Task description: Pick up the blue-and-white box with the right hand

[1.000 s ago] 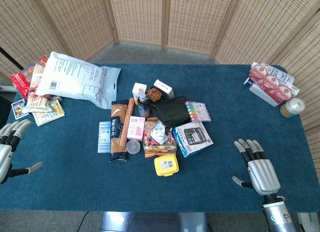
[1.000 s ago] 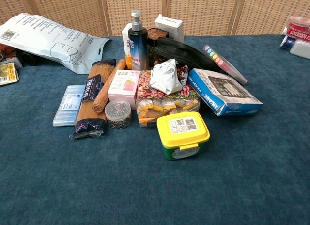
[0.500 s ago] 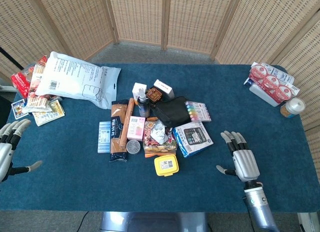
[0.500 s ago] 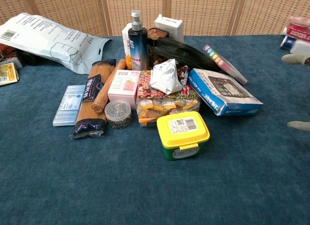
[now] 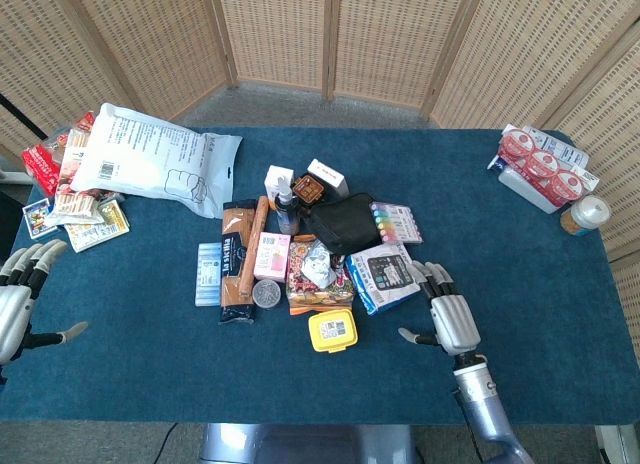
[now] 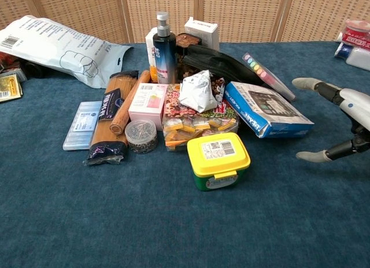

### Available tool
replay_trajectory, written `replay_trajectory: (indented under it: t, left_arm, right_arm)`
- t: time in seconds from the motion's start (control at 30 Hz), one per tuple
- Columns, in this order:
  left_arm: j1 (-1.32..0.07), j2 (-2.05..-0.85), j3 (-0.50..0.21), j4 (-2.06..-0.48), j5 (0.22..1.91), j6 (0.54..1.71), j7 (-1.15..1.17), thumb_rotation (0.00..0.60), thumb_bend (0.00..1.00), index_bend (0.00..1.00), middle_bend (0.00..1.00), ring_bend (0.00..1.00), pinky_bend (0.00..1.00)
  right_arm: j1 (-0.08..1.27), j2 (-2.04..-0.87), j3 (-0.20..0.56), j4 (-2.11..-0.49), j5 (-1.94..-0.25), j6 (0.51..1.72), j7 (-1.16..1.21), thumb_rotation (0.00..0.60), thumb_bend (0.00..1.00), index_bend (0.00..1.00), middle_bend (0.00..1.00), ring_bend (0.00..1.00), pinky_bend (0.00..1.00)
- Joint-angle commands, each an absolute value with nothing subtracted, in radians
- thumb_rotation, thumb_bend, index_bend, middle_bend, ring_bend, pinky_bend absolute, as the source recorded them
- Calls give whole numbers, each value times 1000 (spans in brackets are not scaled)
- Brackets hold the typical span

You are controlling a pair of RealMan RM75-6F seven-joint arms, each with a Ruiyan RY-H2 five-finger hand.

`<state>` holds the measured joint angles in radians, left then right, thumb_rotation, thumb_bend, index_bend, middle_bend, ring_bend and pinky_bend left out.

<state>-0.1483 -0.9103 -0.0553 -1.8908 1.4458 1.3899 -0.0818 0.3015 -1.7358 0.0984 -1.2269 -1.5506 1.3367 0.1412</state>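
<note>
The blue-and-white box (image 5: 386,275) (image 6: 267,110) lies at the right edge of the pile in the table's middle, its printed face up. My right hand (image 5: 446,315) (image 6: 341,121) hovers just to its right, palm down, fingers spread and holding nothing; its fingertips (image 5: 428,272) come close to the box's right edge without touching it. In the chest view only the thumb and one finger show. My left hand (image 5: 22,300) is open at the table's far left edge, away from the pile.
The pile holds a yellow lidded tub (image 5: 332,330), a black pouch (image 5: 339,224), a marker set (image 5: 396,222), a spray bottle (image 6: 163,48), spaghetti (image 5: 237,265) and snack packs. A white mailer bag (image 5: 150,157) lies back left; yoghurt cups (image 5: 538,162) and a jar (image 5: 586,214) stand back right.
My right hand has moved left and away from the front edge, from the table's right front toward the blue-and-white box, and has entered the chest view. The left hand has barely shifted.
</note>
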Motion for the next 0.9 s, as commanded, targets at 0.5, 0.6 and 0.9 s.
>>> replay_trajectory:
  t: [0.5,0.6,0.9]
  left_arm:
    - [-156,-922,-58,-1888,1427,1373,-64,600,5,0,0,0,0]
    - [-157,-925,-59,-1888,1423,1371,-59,600,6,0,0,0,0]
    - [-162,-931,-59,-1888,1417,1363,-49,600,5,0,0,0,0]
  right_arm:
    - [365,-1846,128,-1080,-1519,1303,250,600,0,0,0,0,0]
    - [372,-1861,133,-1057,-1516,1305,271,600,0,0,0,0,0]
    - [389,-1900,137,-1009,-1506,1301,310,600,0,0,0,0,0]
